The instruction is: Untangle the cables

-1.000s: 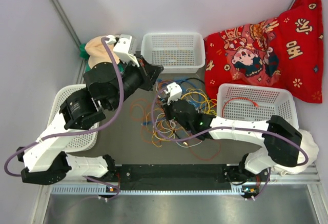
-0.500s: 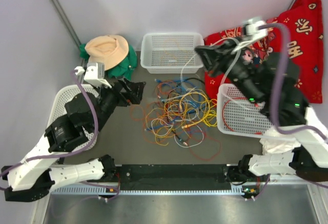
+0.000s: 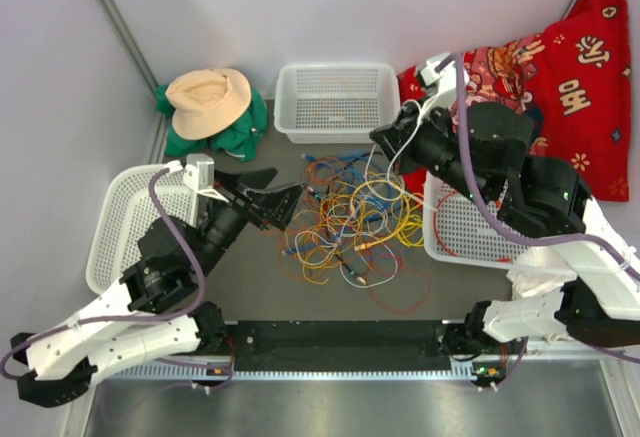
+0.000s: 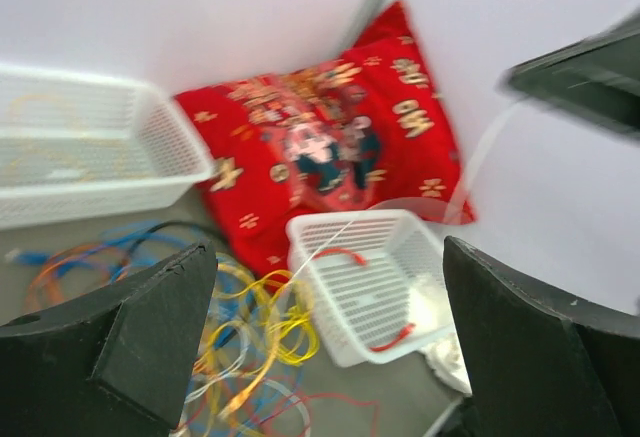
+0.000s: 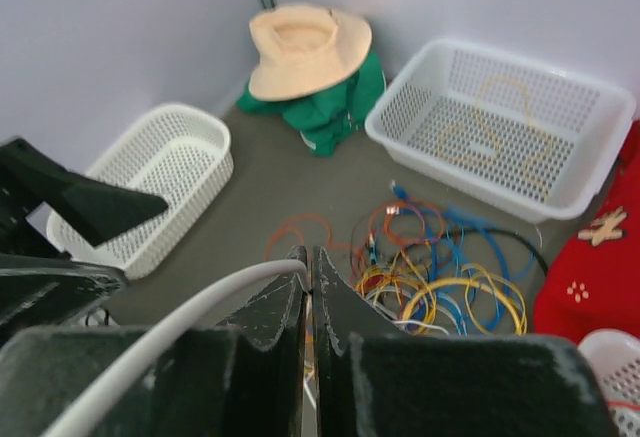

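The cables (image 3: 345, 219) lie as a tangled heap of yellow, orange, blue, red, white and black cords in the middle of the table; the same cables (image 5: 450, 267) show below the right wrist, and the cables (image 4: 230, 327) lie under the left one. My right gripper (image 3: 386, 138) hangs above the heap's far right edge. This right gripper (image 5: 310, 255) is shut on a white cable (image 3: 372, 162) that runs down into the heap. My left gripper (image 3: 278, 200) is open at the heap's left edge. Nothing sits between the fingers of the left gripper (image 4: 328, 257).
A white basket (image 3: 337, 102) stands at the back with an orange cord in it. A second basket (image 3: 470, 232) at the right holds a red cord. A third basket (image 3: 120, 227) is at the left. A tan hat (image 3: 208, 97) on green cloth and a red pillow (image 3: 560, 77) lie at the back.
My left gripper opened and came from the back left down to the heap's left edge. My right gripper rose out of the heap to the back right, pulling the white cable up.
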`<move>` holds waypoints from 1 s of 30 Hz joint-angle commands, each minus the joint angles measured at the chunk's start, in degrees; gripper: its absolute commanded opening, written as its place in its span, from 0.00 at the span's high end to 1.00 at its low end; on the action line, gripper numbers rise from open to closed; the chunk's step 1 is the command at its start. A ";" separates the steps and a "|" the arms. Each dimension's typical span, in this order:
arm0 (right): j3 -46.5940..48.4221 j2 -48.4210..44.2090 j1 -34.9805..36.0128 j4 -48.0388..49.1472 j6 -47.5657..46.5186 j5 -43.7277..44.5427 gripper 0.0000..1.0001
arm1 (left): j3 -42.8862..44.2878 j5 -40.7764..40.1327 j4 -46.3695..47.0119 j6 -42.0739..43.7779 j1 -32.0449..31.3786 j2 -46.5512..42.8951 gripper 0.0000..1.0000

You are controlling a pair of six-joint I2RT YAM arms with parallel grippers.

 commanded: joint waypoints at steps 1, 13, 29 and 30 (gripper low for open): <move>-1.25 -1.02 -0.19 -2.36 2.41 -1.39 1.00 | 0.72 12.81 14.74 1.77 0.07 4.09 0.01; -3.10 -1.72 -0.19 -2.10 8.12 -9.91 1.00 | -2.62 21.00 25.28 2.39 -0.37 13.33 0.01; -9.41 -4.53 -0.19 -0.52 10.41 -12.74 0.81 | 0.37 17.42 25.49 1.95 -0.55 20.91 1.00; -10.03 -4.97 -0.19 -0.25 10.32 -12.39 0.61 | 0.72 15.05 23.20 1.51 -0.63 20.11 1.00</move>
